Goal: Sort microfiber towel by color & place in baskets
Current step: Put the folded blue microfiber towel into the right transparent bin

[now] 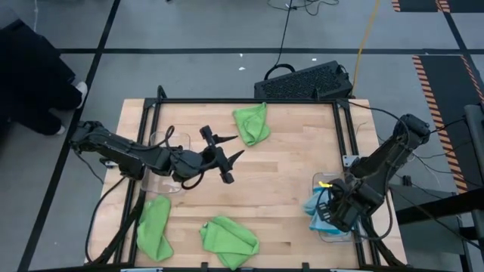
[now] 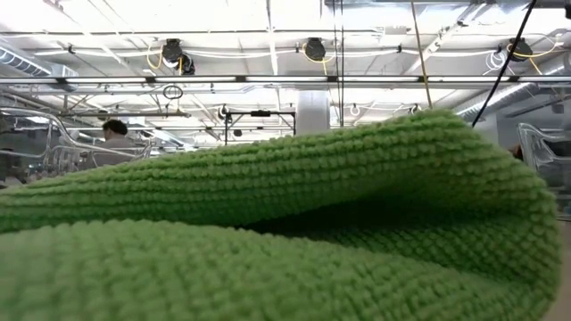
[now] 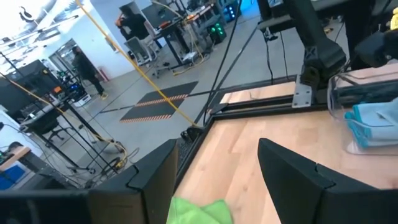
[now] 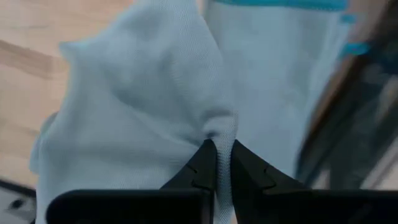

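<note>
My right gripper (image 4: 222,155) hangs over the clear basket (image 1: 318,178) at the table's right edge, shut on a light blue towel (image 4: 143,99). More blue cloth (image 1: 314,205) lies in that basket and over its left rim. Three lime green towels lie on the table: one far (image 1: 252,123), two near the front edge (image 1: 153,227) (image 1: 229,240). My left gripper (image 1: 227,156) is open above the table's middle and holds nothing. A second clear basket (image 1: 160,186) stands under the left arm. My right gripper pinches a gathered fold of the light blue towel (image 4: 217,132) between its two fingertips (image 4: 202,163), coming from above and pointing down. The cloth spreads out below the fingers in slack folds. I cannot tell one layer from several.
A black perforated crate (image 1: 306,81) sits just past the table's far edge. A green towel (image 2: 268,223) fills the low view. People stand in the room beyond the table (image 3: 134,25).
</note>
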Controlling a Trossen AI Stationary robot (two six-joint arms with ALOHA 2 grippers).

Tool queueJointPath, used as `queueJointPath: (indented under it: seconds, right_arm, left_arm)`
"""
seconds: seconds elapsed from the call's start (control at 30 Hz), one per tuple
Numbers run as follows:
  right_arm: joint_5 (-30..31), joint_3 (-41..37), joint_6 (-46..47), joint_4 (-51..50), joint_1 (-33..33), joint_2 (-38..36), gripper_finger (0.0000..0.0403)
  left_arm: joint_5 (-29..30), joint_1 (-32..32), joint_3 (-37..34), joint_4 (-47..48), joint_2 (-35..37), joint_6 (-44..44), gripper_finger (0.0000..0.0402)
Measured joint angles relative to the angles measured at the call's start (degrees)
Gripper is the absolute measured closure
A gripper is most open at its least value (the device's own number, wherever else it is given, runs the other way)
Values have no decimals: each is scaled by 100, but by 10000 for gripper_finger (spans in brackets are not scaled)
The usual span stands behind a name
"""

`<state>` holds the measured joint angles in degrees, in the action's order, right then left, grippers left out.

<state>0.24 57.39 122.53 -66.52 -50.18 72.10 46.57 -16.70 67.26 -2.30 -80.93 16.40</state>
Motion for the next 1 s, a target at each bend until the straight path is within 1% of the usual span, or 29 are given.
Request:
queueJointPath:
  seconds: [0.07,0.17,0.33,0.43,0.63,0.73,0.9,1.0]
  right_arm:
    - [-49,-22,-5,-96,-34,-2,382]
    - [-38,-216,26,41,-56,-2,381]
    - [-41,-914,130,720,-56,2,381]
    - [-62,-1313,132,830,-28,4,381]
    - [-493,-1671,52,732,-19,-63,373]
    - [-804,-1685,-275,730,-19,-98,353]
    - [-1363,-1685,-944,681,-19,-342,292]
    - [-1311,-1668,-930,638,-19,-719,250]
  left_arm:
    - [0,12,0,-63,0,2,174]
    - [0,57,0,-127,0,2,174]
    - [0,135,-2,-134,0,-27,174]
    - [-2,170,-2,-132,-2,-37,174]
    - [-2,181,-4,-134,0,5,174]
    - [-2,194,-4,-134,0,108,174]
    - [-5,268,23,-119,-1,-22,174]
    - [-11,288,241,-111,-4,-31,174]
